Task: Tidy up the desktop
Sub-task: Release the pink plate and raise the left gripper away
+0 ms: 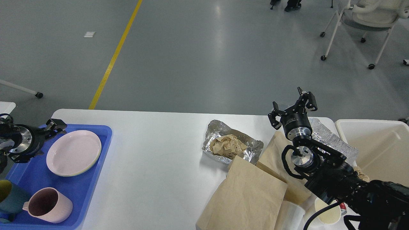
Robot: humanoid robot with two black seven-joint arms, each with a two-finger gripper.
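The white desktop (153, 153) spans the view. Right of its middle lies a crumpled foil tray (252, 147) holding a wad of brown paper (227, 145). Two flat brown paper bags (247, 195) overlap in front of it, and white paper cups (327, 212) stand at the near right edge. My right gripper (292, 103) hangs open above the far right of the table, holding nothing. My left gripper (56, 125) is at the blue tray's far left corner, seen end-on, so its state is unclear.
A blue tray (96, 179) at the left holds a pink plate (73, 151), a pink mug (48, 204) and a teal cup (9, 199). An off-white bin (380, 150) stands at the right. Clear crinkled plastic (332, 140) lies beside my right arm. A wheeled chair (361, 22) stands beyond.
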